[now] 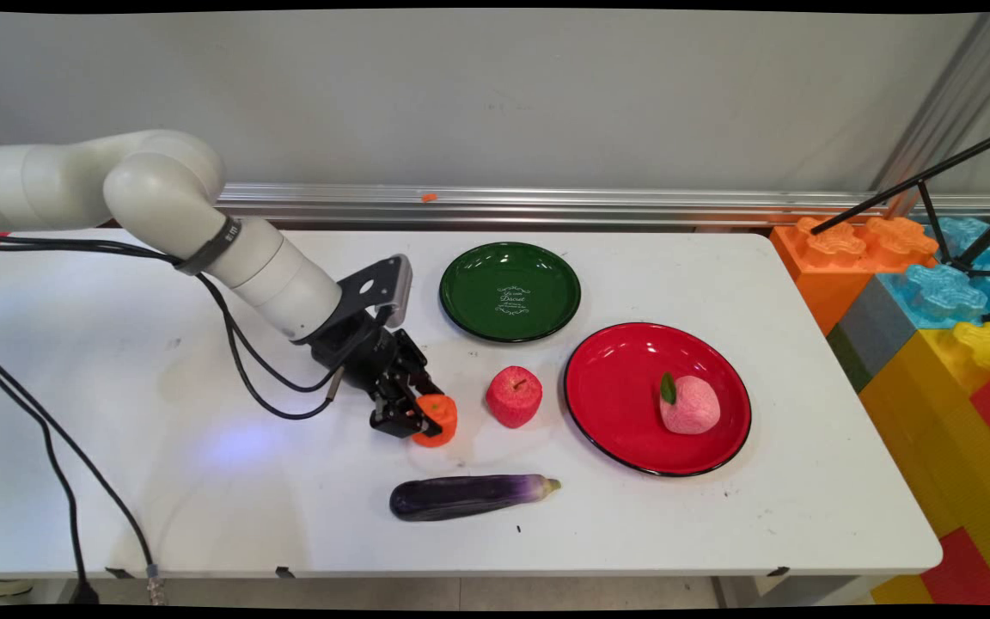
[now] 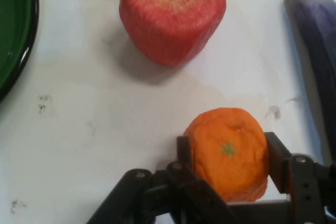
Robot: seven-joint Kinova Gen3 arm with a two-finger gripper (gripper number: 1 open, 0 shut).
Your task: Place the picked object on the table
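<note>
My gripper (image 1: 428,419) (image 2: 227,157) is low over the table, shut on an orange (image 1: 438,420) (image 2: 228,150) that sits between its two fingers. A red apple (image 1: 514,395) (image 2: 172,15) stands on the table just to the right of the orange, apart from it. In front of both lies a purple eggplant (image 1: 466,496) (image 2: 316,40) on its side. A green plate (image 1: 510,291) (image 2: 11,30) sits empty behind the apple. To the right, a red plate (image 1: 624,391) carries a pink peach (image 1: 689,404) with a green leaf.
Big toy blocks (image 1: 933,327) in orange, blue, yellow and red are stacked off the table's right end, with a black tripod (image 1: 950,215) over them. Black cables (image 1: 74,481) hang from the arm across the table's left side. A metal rail (image 1: 546,205) runs along the back.
</note>
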